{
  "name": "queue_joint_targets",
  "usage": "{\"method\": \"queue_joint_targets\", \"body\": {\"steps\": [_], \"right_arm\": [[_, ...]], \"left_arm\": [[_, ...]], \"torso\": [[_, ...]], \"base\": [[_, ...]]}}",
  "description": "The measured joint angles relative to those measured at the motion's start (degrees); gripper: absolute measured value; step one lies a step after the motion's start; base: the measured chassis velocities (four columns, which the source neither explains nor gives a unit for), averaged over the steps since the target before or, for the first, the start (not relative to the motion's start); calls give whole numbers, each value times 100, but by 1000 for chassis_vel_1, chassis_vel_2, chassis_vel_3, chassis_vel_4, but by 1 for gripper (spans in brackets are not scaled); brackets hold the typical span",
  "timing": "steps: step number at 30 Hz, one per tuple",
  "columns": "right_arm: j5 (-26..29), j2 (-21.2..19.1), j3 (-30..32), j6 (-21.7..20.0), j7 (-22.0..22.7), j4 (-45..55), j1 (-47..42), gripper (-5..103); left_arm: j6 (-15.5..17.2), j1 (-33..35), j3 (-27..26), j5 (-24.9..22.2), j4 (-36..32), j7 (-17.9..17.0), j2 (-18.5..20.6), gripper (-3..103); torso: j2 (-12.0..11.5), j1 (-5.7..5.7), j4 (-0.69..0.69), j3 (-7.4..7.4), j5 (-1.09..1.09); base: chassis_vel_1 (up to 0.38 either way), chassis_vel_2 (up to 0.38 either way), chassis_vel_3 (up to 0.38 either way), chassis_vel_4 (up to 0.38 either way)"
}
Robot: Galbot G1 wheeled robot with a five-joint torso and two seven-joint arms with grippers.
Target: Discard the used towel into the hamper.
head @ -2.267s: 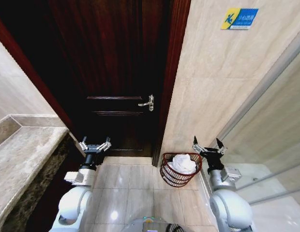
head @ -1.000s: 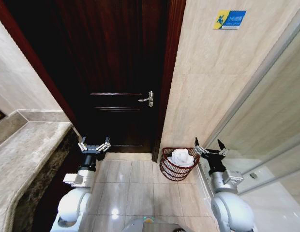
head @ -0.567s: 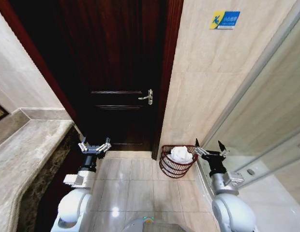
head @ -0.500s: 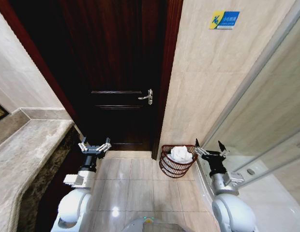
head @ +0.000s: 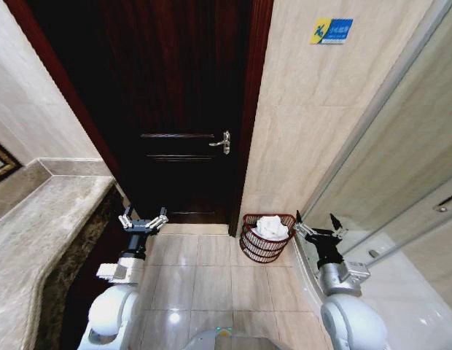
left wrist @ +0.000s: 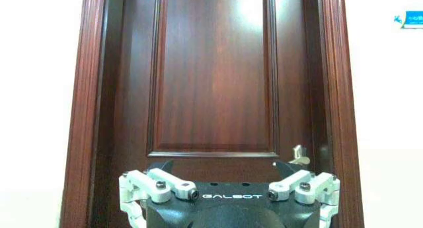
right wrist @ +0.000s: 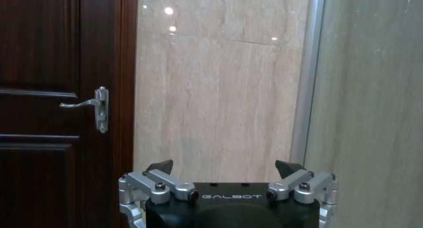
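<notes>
While the base backs off and the head view shifts, you can read the scene from the left edge inward. At the far left a stone table (head: 44, 219) runs along the wall, with nothing of the task on it. Next comes your left tool (head: 143, 221), held low over the tiled floor (head: 204, 281) in front of the dark wooden door (head: 178, 109); its fingers are spread wide and hold nothing, and it has kept that same pose through the last couple of seconds. In the left wrist view that tool (left wrist: 230, 184) faces the door panel squarely.

Past the door handle (head: 223, 141) and the door frame, the hamper (head: 264, 238) stands on the floor against the beige wall, with the towel (head: 269, 227) lying white and bunched inside it, below the rim on most sides. Compared with two seconds ago the hamper looks smaller and farther off, and the whole picture has moved with it, so that is your camera travelling, not the basket.

Just beside the hamper, your right tool (head: 318, 229) is released too, fingers apart and empty. The right wrist view has that tool (right wrist: 225, 183) facing the wall and a glass partition (right wrist: 370, 104).

Your drop looks done; I judge the task finished or nearly so.
</notes>
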Motion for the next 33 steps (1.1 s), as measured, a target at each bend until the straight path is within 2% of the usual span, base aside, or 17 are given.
{"method": "queue_joint_targets", "body": {"steps": [17,33], "right_arm": [[20,-3,40,23,-12,-7,-33,100],[71,-26,110,62,-23,19,-105,100]], "left_arm": [[-6,2,-4,4,-5,19,-16,100],[-147,-5,36,60,-10,13,-52,100]], "torso": [[0,0,0,0,0],[0,0,-1,0,0]], "base": [[87,-55,-46,82],[67,-54,-52,61]]}}
